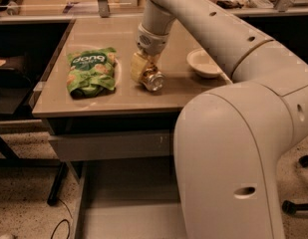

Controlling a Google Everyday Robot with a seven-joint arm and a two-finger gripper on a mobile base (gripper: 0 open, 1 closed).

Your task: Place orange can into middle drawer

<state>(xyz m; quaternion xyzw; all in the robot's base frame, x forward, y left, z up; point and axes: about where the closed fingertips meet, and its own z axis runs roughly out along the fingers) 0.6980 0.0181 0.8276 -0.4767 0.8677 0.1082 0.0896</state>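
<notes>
Tan tabletop (118, 101) fills the upper half of the view, with dark floor and furniture beyond its left edge. Furthest left on it lies a green bag (91, 72), flat, label up.

Below the table's front edge is a closed grey drawer front (108, 146), and under that the middle drawer (128, 210) stands pulled out toward the viewer. Its flat grey floor is bare as far as I can see, though my own body hides its right side.

Just right of the bag, near the middle of the table, is the orange can (152, 79). It is tipped, with its shiny silver end facing forward and down. My gripper (143, 66) comes down on it from above, right at the can's upper side. It has clamped the can.

Further right sits a white bowl (203, 63), well apart from the can. My white arm (218, 29) sweeps over it to my bulky base (228, 168) at the right.

As I judge it, the step in hand is securing the can. To do it well I should grip across the can's body, not its slippery end, then lift straight up before swinging forward, staying clear of the bag. I should lower the can past the table's front edge and release it low over the open drawer floor, so it cannot roll.
</notes>
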